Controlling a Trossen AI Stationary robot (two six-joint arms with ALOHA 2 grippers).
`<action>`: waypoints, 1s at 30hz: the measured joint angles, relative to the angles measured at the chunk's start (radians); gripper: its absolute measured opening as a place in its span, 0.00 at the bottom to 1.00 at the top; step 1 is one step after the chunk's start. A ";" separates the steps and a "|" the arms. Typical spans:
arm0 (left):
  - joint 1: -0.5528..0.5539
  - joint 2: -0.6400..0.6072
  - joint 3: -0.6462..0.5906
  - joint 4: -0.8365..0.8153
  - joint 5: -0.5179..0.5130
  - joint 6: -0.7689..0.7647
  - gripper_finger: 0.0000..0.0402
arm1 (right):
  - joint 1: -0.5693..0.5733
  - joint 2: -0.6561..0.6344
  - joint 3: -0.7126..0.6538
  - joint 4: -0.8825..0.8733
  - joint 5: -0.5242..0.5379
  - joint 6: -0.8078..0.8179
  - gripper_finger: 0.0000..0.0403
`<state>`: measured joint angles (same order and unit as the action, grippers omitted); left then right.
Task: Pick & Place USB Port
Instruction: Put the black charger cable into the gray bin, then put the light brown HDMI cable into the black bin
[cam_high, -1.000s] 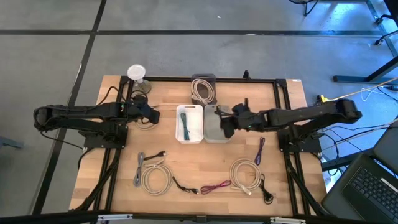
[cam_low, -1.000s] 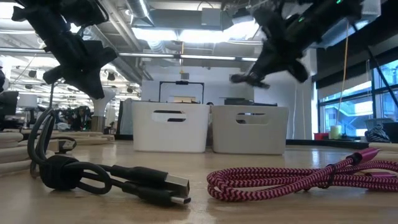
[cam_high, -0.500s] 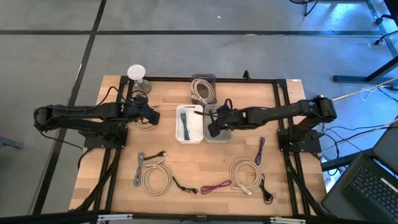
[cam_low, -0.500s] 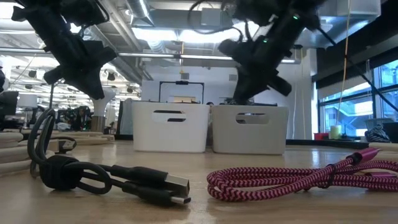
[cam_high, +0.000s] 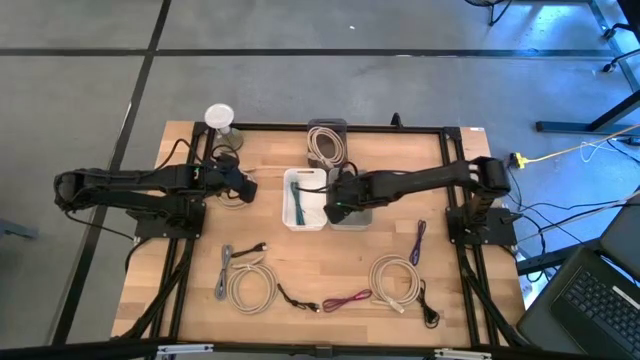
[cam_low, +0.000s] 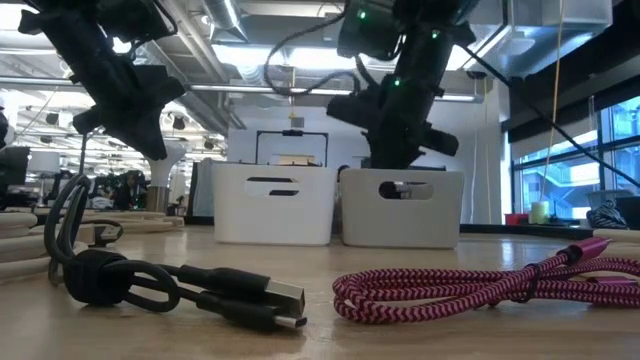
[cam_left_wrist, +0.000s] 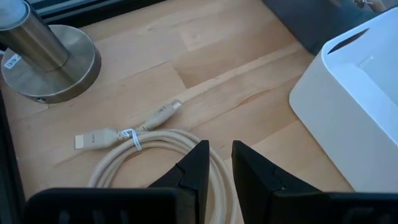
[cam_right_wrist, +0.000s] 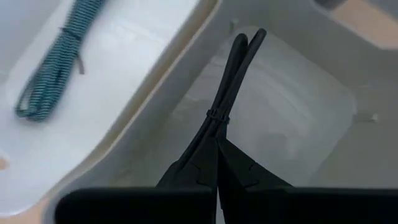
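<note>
Holding a black cable (cam_right_wrist: 231, 74) in closed right gripper (cam_high: 334, 207) fingers above the grey bin (cam_high: 357, 215); release pending. Left gripper (cam_high: 243, 186) slightly parted, empty, over beige cable (cam_left_wrist: 134, 140). More cables on desk (cam_high: 330, 265) unsorted.

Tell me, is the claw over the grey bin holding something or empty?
Holding something. The right claw is shut on a folded black cable, which hangs over the grey plastic bin, beside the white bin.
</note>
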<state>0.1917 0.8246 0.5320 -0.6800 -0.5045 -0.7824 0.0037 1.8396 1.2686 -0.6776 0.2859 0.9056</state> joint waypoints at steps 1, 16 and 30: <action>0.000 0.000 0.000 0.000 0.000 0.008 0.16 | -0.003 0.008 0.000 0.000 -0.002 0.003 0.00; 0.000 0.000 0.000 0.000 0.001 0.023 0.16 | -0.010 0.030 0.000 0.007 0.009 -0.013 0.18; 0.000 0.000 0.000 -0.004 0.064 0.065 0.16 | 0.059 -0.135 0.000 -0.271 0.337 0.000 0.24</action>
<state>0.1917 0.8246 0.5320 -0.6838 -0.4404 -0.7178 0.0627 1.7049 1.2686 -0.9484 0.6225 0.9058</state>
